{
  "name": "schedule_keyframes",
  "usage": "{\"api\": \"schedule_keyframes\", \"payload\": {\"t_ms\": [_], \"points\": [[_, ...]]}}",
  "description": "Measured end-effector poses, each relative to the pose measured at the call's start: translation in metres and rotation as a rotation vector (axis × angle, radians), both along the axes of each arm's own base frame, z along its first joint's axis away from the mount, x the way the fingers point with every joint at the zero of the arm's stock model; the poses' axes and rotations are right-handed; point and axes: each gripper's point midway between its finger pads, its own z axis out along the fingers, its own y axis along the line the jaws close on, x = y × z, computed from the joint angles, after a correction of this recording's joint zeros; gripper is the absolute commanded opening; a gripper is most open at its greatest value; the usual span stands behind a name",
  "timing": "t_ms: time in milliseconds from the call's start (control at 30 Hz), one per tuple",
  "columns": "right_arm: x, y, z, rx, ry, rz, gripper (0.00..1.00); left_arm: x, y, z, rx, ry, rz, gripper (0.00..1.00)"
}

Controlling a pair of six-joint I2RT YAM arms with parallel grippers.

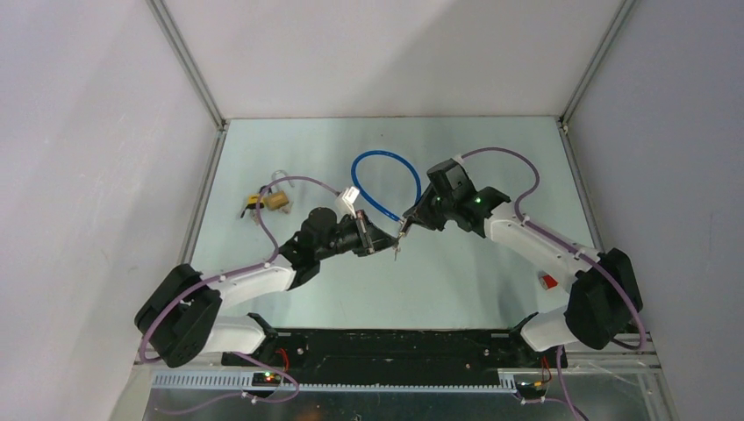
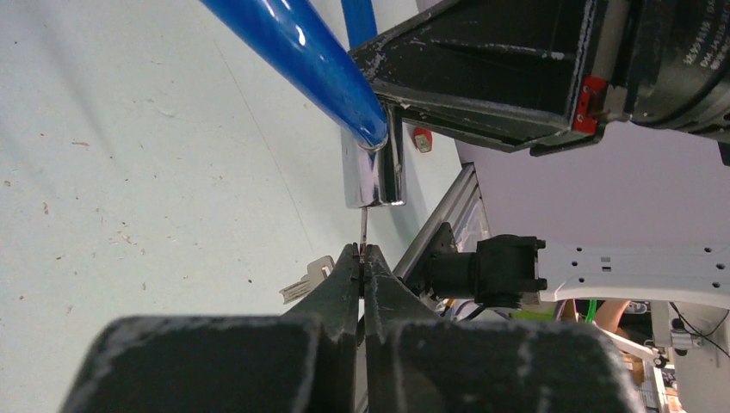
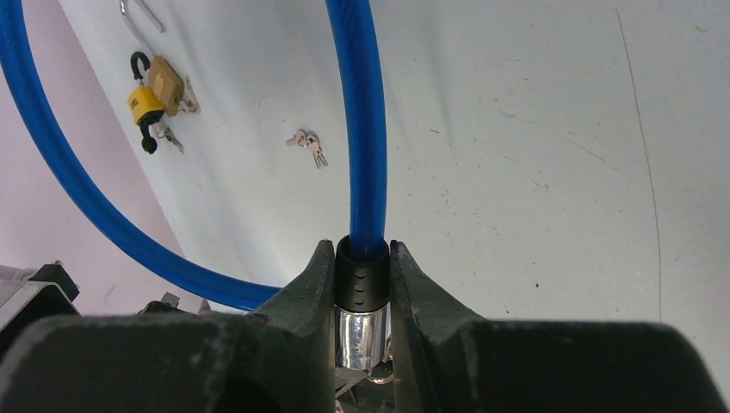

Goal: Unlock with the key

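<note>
The right hand is clamped around the black collar of the blue cable lock, just above its chrome barrel, holding it up off the pale tabletop. Facing it, the left hand is pinched tight on the key, seen edge-on as a thin blade whose tip meets the barrel's lower end. I can't tell whether it is inside the keyhole. A second key hangs beside those fingers. Well off to the left, a yellow padlock and some small loose keys lie on the tabletop.
</note>
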Motion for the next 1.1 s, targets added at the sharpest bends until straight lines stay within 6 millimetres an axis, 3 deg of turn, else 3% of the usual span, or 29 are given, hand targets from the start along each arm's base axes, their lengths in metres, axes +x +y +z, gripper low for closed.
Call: {"api": "schedule_keyframes", "payload": {"t_ms": [200, 667, 1100], "points": [[-0.010, 0.005, 0.015, -0.004, -0.059, -0.020, 0.00, 0.001, 0.001, 0.013, -0.022, -0.029, 0.024, 0.00], [-0.021, 0.013, 0.010, -0.007, -0.052, -0.045, 0.00, -0.006, 0.004, 0.009, 0.082, -0.131, 0.037, 0.00], [-0.038, 0.015, 0.006, 0.012, 0.029, -0.029, 0.00, -0.025, 0.006, 0.007, 0.640, -0.636, 0.031, 0.00]]}}
